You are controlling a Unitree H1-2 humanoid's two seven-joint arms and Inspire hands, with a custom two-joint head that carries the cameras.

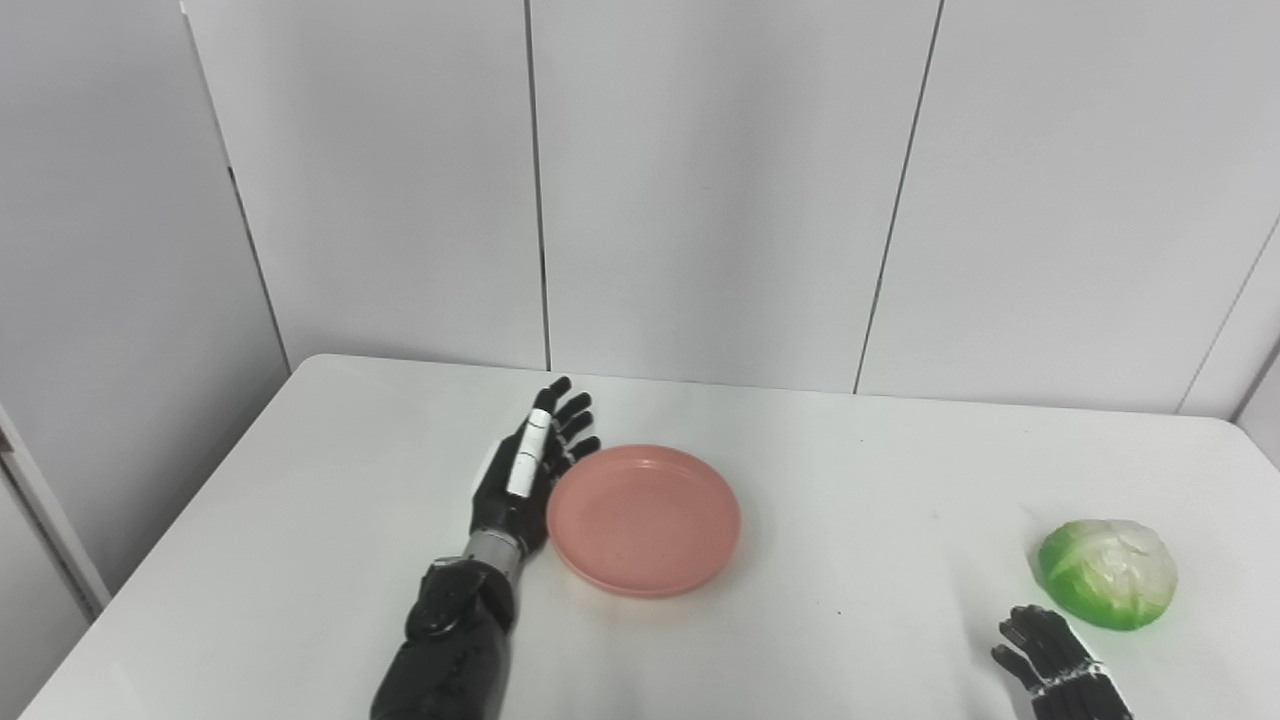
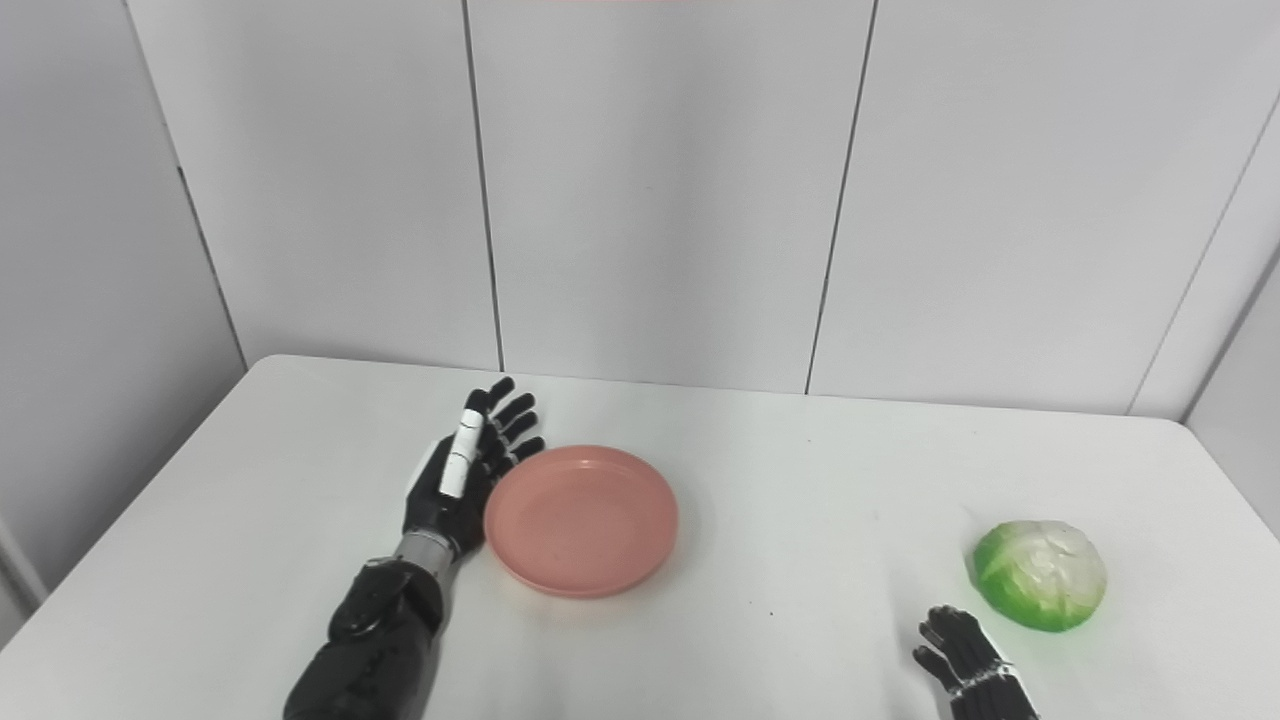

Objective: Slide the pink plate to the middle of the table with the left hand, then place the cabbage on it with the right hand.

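The left hand [image 1: 522, 475], fingers straight and holding nothing, presses edge-on against the pink plate [image 1: 643, 520] (light, stiff, likely slippery), while the right hand [image 1: 1055, 655], loosely curled and empty, waits near the cabbage [image 1: 1108, 572].

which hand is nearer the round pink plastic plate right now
Left. The left hand stands edge-on, fingers apart, against the round pink plastic plate on its left rim. The right hand sits far off at the table's near right, beside the green cabbage.

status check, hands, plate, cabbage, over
Left hand open, flat against pink plate's left rim. Right hand low, near cabbage, holding nothing. Cabbage on table, right side. Nothing between them.
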